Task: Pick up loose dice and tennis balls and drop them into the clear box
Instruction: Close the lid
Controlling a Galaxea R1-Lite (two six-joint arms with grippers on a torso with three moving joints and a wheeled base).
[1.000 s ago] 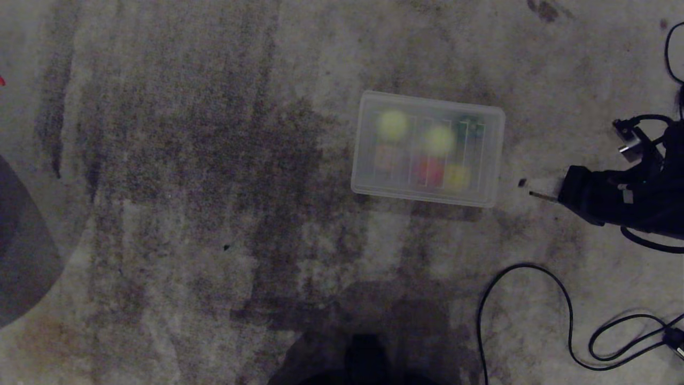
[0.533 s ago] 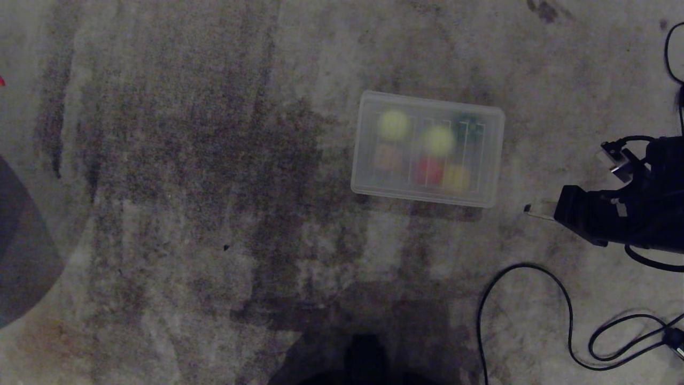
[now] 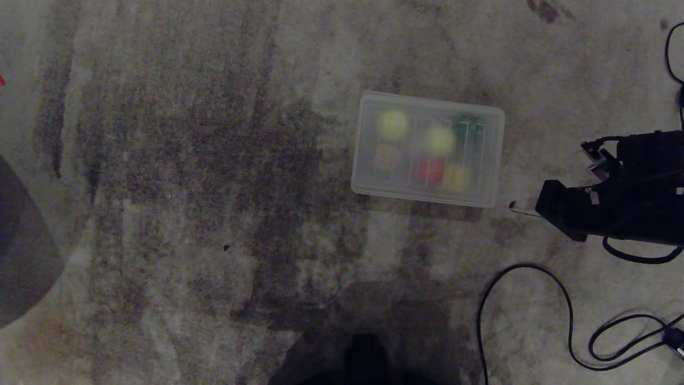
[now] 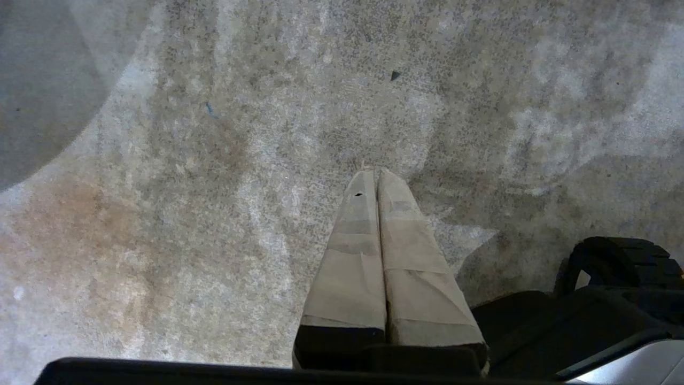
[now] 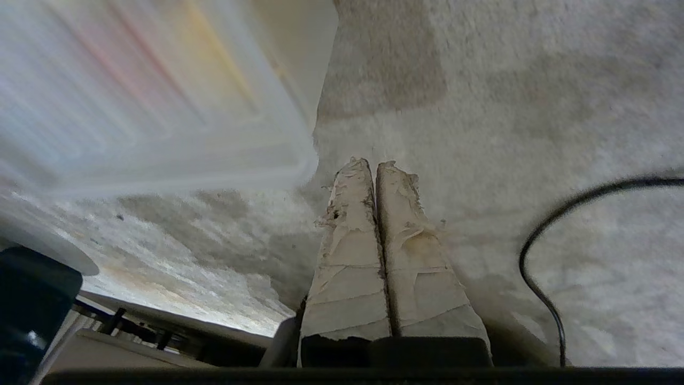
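Because no die or ball lies loose on the carpet [image 3: 187, 160], both grippers are empty with fingers pressed together. Nearest the robot, a black cable [image 3: 534, 299] loops over the stained grey pile, and the left gripper [image 4: 378, 179] is parked over bare carpet, outside the head view. Farther out, the right gripper [image 3: 514, 206] reaches steeply down from the right, its tip just beside the near right corner of the clear box [image 3: 368, 184]. Beyond it, under a translucent ribbed lid [image 3: 481, 160], sit two tennis balls [image 3: 394, 124] and the dice [image 3: 428, 170], so collection appears complete. A grey rounded shape [image 3: 24, 267] occupies the left edge.
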